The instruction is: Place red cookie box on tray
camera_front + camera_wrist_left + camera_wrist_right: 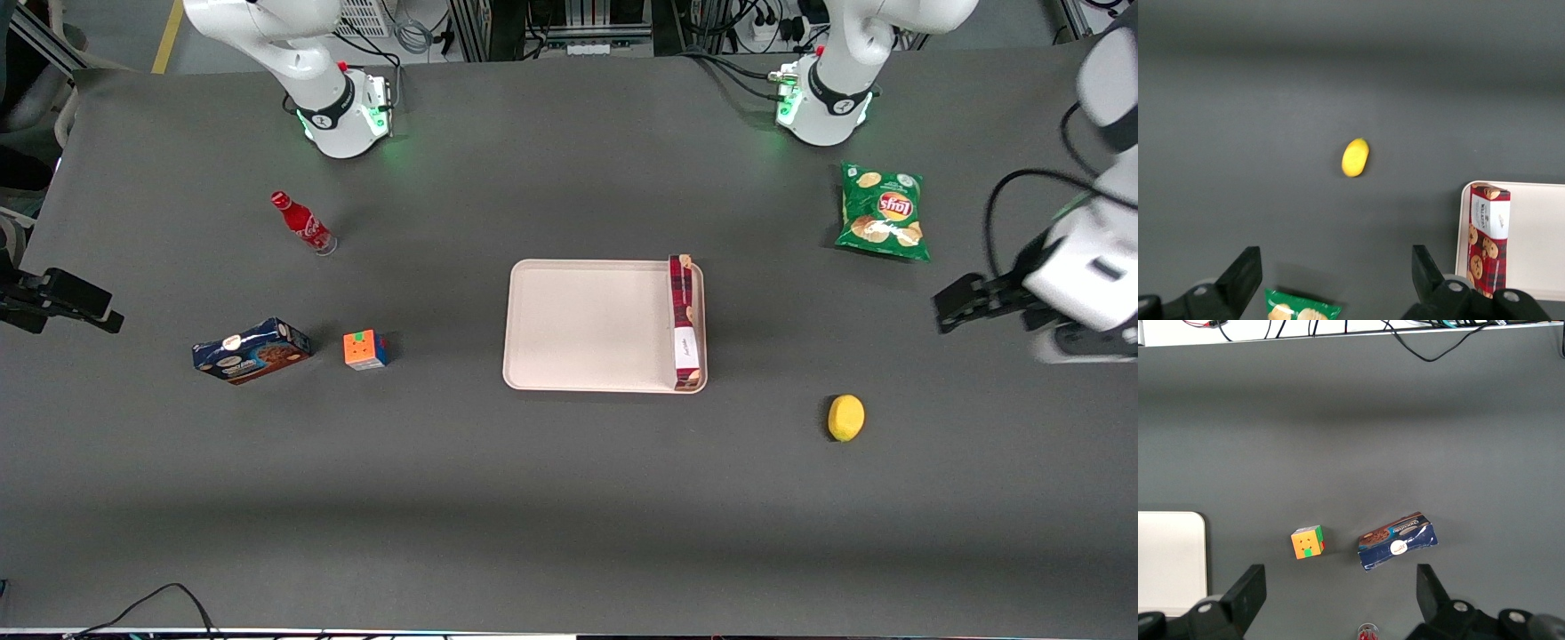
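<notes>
**Box is on the tray, gripper's off to the side**

The long slim red plaid cookie box [684, 322] stands on its narrow side inside the big flat pinkish-beige tray [587, 324], hugging the rim at the working arm's end, long axis running along that rim. From the tray, the left arm's black two-finger gripper [962, 305] sits well off toward the working arm's end of the table, fingers spread, holding nothing. The job looks done to me.

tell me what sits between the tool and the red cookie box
Nothing: in the front view only bare dark table separates the open tool, out at the working arm's end, from the red cookie box on the tray.
</notes>
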`<action>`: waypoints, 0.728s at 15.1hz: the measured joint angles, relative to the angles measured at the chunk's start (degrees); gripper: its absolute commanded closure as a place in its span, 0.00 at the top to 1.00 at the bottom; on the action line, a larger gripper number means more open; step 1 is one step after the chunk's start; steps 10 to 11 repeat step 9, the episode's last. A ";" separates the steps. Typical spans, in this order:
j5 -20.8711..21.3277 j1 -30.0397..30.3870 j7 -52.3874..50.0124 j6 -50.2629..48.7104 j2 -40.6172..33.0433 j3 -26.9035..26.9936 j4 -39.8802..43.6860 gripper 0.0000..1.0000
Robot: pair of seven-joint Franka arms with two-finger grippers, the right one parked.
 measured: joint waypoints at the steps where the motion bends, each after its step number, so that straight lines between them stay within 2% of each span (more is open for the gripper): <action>1: 0.00 1.03 0.44 -0.86 -1.12 0.03 -0.01 1.00; 4: -0.08 3.04 1.52 -2.15 -3.30 0.03 -0.17 1.00; 11: -0.01 3.33 2.25 -3.86 -4.00 -0.93 -0.42 1.00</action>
